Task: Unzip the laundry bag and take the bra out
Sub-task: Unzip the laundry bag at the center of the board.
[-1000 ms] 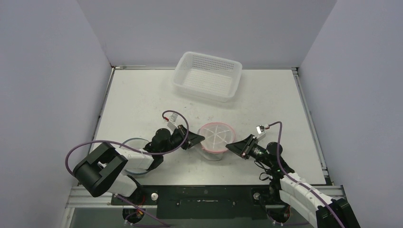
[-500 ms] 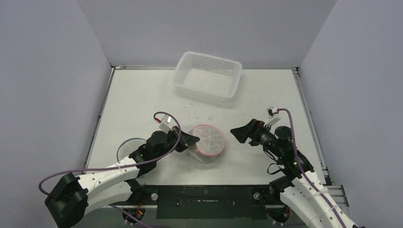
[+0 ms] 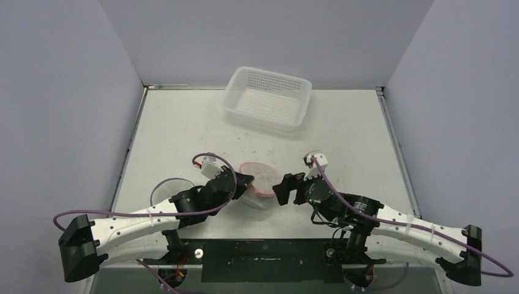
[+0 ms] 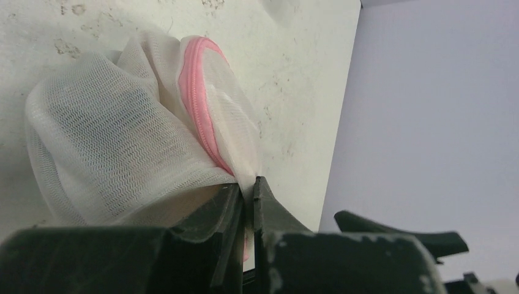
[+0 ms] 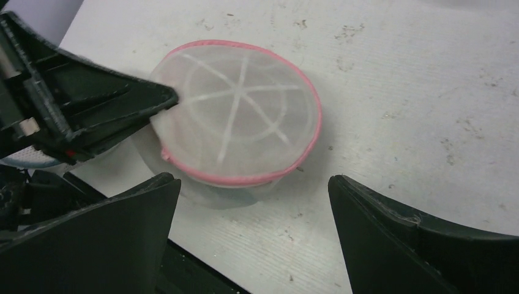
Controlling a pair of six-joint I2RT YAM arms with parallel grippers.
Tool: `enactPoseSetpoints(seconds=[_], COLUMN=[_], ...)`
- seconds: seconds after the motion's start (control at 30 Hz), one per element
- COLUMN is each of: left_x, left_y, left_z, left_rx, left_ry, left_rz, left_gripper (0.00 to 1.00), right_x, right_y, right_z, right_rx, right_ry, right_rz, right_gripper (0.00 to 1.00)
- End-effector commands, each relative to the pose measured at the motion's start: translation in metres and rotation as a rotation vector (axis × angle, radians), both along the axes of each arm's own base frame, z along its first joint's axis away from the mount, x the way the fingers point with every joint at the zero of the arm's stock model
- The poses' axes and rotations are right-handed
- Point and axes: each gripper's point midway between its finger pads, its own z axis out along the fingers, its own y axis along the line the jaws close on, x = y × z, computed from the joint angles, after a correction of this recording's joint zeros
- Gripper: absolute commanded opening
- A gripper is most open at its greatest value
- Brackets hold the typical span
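Top external shows a scuffed white table between 3 lavender walls.

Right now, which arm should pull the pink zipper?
Probably the right one. The right gripper is open and empty, facing the laundry bag; the left gripper is shut on its mesh, steadying it.

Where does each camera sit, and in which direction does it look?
Top external: above and behind, looking down on table, basket, left arm, right arm.
Left wrist: low, along the shut left gripper pinching the laundry bag.
Right wrist: down between the fingers of the open right gripper.
Shared: both wrist views show the laundry bag.
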Motion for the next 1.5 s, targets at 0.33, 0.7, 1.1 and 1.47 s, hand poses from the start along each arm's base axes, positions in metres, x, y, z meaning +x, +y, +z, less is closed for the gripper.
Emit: enactPoseSetpoints(seconds=[0.33, 0.7, 1.1, 1.47], left_x=[0.016, 0.007, -0.006, -0.011], left_y=[0.02, 0.021, 0.023, 0.023], left_z=[0.047, 0.042, 0.028, 0.033], left_rx=[-0.124, -0.146, -0.135, -0.177], left_ry=[-0.003, 0.043, 0.145, 0.16], left_rz=[0.268, 0.251, 0.232, 0.212], left_gripper=[0.0, 0.0, 0.0, 0.0], right_x=[-0.04, -0.032, -0.034, -0.054], right_y=[0.077, 0.102, 0.12, 0.119], right_z=[0.018, 0.011, 0.013, 0.004], right_rx=[0.192, 0.256, 0.359, 0.287], right_ry=[-0.103, -0.099, -0.065, -0.057], right_rz=[0.118, 0.142, 0.327, 0.448], right_gripper=[0.76, 0.58, 0.53, 0.58])
